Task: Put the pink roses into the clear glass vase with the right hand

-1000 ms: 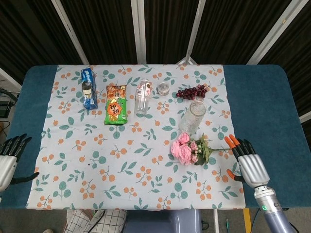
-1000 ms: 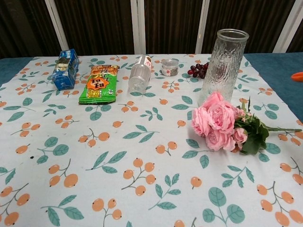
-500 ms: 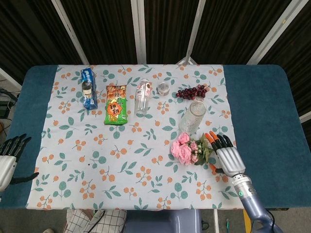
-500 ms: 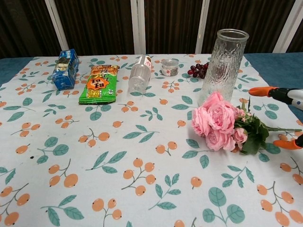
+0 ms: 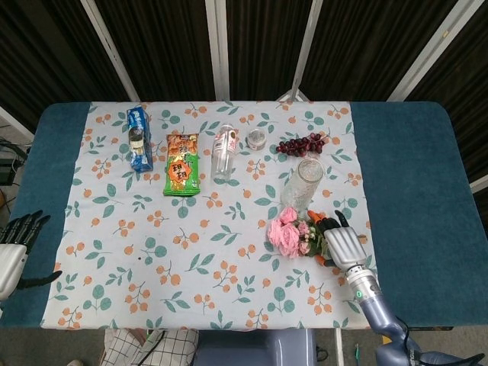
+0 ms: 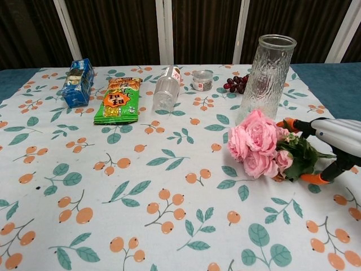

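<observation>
One floral cloth (image 5: pixel 229 252) covers the blue table (image 5: pixel 412 175); right hand (image 5: pixel 341 242) cups pink roses (image 5: pixel 288 232).

R hand (image 5: pixel 343 244) had a silver-grey metallic back w/ black fingers (image 5: pixel 332 223) tipped in bright orange; same in chest view (image 6: pixel 337 138), pale silver shell, dark finger segments, orange pads (image 6: pixel 313 179). Wrist was a silver-grey cylinder w/ a small green lit dot, running into a blue-grey forearm (image 5: pixel 379 316); thin black cable near its base. L hand (image 5: pixel 14 248) looked alike: light silver palm shell, black fingers, tips too dark to tell colour
</observation>
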`<state>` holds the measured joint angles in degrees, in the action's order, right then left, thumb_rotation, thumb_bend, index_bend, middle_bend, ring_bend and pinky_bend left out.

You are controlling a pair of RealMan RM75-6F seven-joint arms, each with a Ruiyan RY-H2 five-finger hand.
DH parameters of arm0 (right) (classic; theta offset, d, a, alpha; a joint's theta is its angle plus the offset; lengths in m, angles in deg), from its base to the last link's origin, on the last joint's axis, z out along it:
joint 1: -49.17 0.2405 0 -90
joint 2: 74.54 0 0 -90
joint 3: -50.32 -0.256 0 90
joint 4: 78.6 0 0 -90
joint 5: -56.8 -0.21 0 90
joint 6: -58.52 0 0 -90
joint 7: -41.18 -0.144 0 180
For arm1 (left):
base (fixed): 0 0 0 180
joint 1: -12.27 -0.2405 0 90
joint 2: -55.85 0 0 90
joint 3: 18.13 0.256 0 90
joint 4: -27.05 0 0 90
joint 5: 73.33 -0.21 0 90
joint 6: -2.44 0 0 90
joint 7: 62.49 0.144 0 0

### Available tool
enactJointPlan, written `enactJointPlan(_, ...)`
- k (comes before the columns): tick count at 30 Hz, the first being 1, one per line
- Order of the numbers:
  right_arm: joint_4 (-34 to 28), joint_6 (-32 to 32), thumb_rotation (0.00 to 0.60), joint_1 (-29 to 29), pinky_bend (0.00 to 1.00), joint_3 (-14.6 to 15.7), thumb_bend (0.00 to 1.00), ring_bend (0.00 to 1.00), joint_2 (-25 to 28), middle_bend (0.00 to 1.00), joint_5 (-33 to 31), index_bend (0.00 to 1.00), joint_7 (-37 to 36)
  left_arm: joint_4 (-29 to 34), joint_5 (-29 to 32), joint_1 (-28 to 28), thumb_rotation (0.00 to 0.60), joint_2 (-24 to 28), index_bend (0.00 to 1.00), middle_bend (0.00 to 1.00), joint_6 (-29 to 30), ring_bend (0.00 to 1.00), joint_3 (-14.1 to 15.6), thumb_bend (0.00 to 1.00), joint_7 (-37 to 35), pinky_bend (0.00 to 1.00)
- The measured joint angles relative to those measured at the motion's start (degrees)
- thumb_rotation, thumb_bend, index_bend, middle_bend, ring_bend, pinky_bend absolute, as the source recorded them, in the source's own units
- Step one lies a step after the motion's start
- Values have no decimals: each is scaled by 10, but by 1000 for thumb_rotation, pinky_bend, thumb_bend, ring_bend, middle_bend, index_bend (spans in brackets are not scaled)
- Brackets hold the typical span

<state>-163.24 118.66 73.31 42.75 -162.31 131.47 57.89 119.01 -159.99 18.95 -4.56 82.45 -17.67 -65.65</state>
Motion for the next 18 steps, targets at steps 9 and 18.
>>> enactJointPlan(9, 17, 5, 600, 11, 241, 3, 301, 511, -15, 494, 18, 485, -24, 2, 2, 2, 600, 1, 0, 0, -5, 0, 0, 0, -2, 0)
enactJointPlan(18, -32, 43, 600, -6, 245, 6, 310, 519, 25, 505, 35, 506, -54, 4, 1, 2, 600, 2, 0, 0, -5, 0, 1, 0, -6, 0)
